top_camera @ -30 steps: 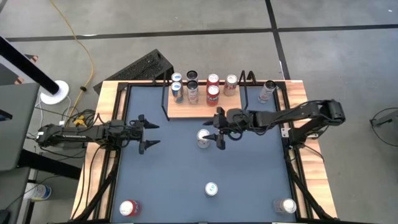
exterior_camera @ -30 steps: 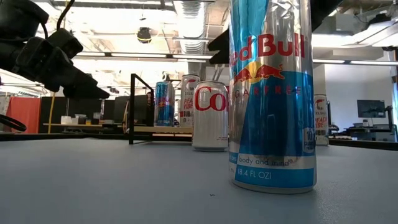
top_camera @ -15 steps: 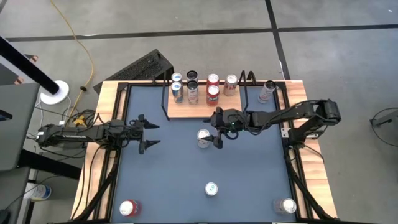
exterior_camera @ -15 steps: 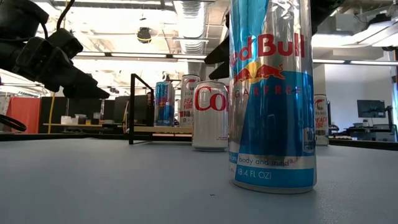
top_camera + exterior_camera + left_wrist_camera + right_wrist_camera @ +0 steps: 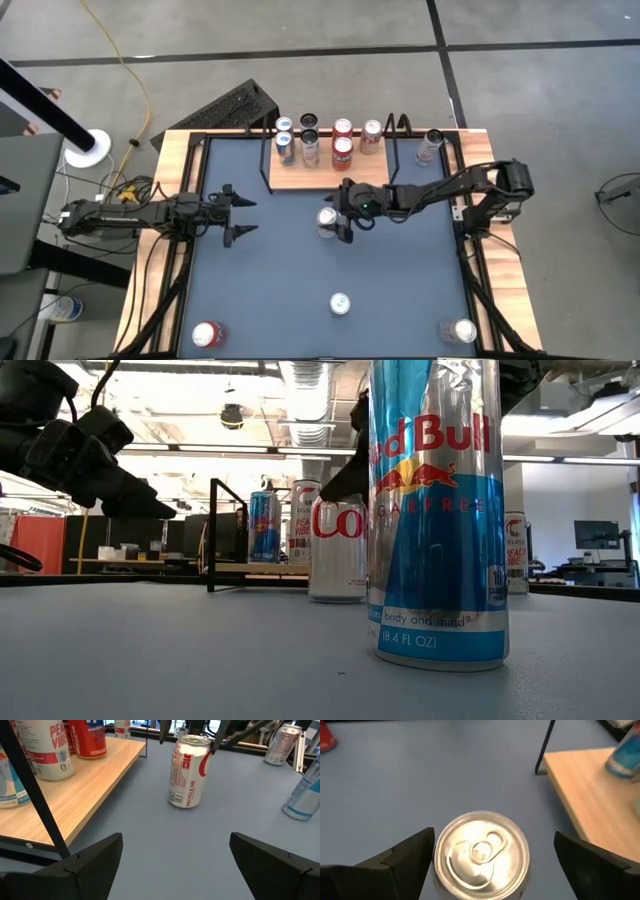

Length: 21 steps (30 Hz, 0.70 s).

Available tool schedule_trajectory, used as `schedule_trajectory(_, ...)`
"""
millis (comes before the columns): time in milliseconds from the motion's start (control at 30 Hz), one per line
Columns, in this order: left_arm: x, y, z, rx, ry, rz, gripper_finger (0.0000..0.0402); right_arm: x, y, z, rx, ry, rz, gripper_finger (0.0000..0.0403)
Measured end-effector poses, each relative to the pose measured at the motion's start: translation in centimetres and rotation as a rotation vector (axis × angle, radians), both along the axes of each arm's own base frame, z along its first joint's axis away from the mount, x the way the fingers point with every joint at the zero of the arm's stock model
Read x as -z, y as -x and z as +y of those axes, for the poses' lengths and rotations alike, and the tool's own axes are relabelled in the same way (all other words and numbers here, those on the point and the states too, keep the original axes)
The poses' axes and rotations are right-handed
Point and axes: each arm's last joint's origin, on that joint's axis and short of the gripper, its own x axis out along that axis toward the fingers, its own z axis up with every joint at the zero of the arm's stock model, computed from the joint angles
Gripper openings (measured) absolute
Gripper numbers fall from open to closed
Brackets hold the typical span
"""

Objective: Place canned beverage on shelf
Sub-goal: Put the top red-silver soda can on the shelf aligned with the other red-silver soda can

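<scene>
Right gripper, jaws now fully spread, has slid closer over the silver can; left gripper waits open, unmoved

Silver-and-red can — upright on the blue surface, just in front of the shelf, not touching it. Pull tab on top, lid closed; red lettering on the side.

Shelf — light-wood board, thin black wire side frames, at the far edge of the surface. Upright cans stand along its back; front strip bare.
</scene>
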Motion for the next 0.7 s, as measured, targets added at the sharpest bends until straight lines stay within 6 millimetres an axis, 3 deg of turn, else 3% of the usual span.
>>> schedule_trajectory(400, 0.0, 0.0, 0.0, 0.000, 0.000, 0.000, 0.0357, 0.3, 0.2, 0.4, 0.022, -0.029, 0.040, 0.0384)
schedule_trajectory(700, 0.0, 0.0, 0.0, 0.000, 0.000, 0.000, 0.0357, 0.3, 0.3, 1.2, 0.071, 0.019, 0.046, 0.0300)
